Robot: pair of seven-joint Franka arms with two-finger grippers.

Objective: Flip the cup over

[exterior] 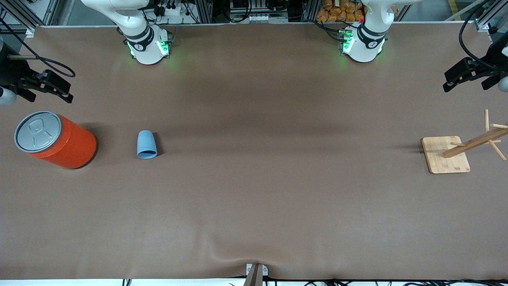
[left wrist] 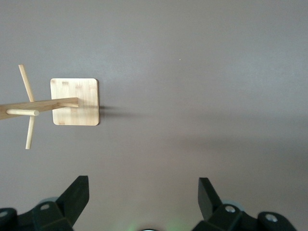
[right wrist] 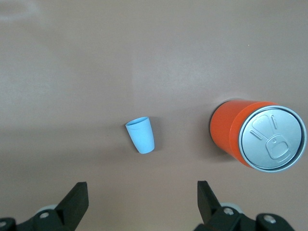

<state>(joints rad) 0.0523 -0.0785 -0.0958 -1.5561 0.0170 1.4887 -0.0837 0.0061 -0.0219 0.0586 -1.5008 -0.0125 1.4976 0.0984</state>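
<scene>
Nothing done yet — cup [exterior: 147, 145] untouched beside the orange can [exterior: 55, 139]. Right gripper [right wrist: 139, 204] over it, left gripper [left wrist: 142, 199] over the wooden rack [left wrist: 74, 102] — both with jaws released, empty.

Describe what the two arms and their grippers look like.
Both arms are glossy white with black joint bands and green lights glowing at their bases. The left gripper and right gripper have angular black fingers. Black cables run by each gripper.
</scene>
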